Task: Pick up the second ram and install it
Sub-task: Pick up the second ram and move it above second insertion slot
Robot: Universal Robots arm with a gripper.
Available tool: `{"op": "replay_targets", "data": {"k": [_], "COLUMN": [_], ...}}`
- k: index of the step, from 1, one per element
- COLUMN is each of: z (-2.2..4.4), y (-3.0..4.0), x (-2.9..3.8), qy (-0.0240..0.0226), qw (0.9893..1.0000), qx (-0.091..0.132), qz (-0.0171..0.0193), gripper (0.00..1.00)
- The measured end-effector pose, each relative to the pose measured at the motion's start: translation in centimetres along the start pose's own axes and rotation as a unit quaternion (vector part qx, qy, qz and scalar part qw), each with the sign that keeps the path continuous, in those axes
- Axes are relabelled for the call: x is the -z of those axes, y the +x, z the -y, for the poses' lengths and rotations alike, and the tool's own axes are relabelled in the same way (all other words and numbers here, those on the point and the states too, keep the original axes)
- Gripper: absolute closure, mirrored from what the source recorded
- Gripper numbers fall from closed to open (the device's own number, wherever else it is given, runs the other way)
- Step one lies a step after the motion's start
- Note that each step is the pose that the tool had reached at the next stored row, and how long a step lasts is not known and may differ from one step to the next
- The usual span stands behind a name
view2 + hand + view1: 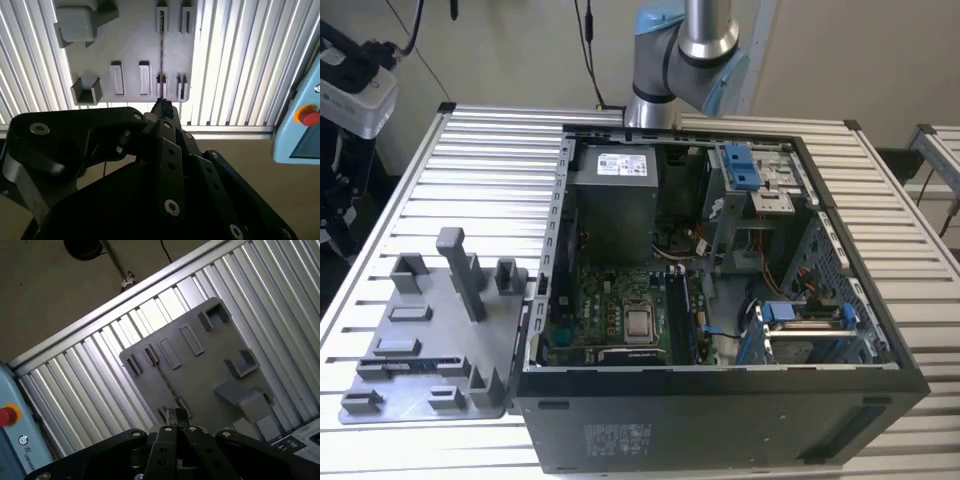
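The second ram (417,362) stands on its edge in the grey plastic holder (420,300), at the exterior view's left beside the open PC case (720,410). In both wrist views it is a thin dark line (161,47) (162,377) running across the holder (130,45) (200,370) between small slotted pegs. My gripper (162,106) (175,415) hangs high above the holder's edge, close to one end of the stick as pictured. Its fingers meet at the tips, shut, with nothing between them.
The case holds a motherboard (610,305) with a CPU socket (640,323), a power supply (612,195) and blue-latched drive cages (790,320). A tall peg (460,270) rises from the holder. A blue pendant with a red button (306,125) (9,416) lies off the slatted table (490,170).
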State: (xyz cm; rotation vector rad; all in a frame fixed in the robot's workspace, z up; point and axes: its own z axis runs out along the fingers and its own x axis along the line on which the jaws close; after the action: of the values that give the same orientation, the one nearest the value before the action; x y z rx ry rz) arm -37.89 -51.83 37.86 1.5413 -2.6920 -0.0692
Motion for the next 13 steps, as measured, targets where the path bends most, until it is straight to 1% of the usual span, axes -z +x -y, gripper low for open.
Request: {"op": "replay_targets", "data": {"k": [3, 6, 8, 10, 13], "z": [0.0, 0.01, 0.01, 0.01, 0.01], "y": [0.0, 0.0, 0.0, 0.0, 0.0], "x": [-0.07, -0.12, -0.16, -0.18, -0.2], "qy": [0.0006, 0.001, 0.0014, 0.0019, 0.0022], "qw": [0.9996, 0.9985, 0.9973, 0.9959, 0.9931], "qx": [0.027, 0.054, 0.073, 0.091, 0.117], "qz": [-0.0014, -0.0029, -0.0039, -0.0048, -0.0063], "gripper": [0.89, 0.89, 0.89, 0.89, 0.89]}}
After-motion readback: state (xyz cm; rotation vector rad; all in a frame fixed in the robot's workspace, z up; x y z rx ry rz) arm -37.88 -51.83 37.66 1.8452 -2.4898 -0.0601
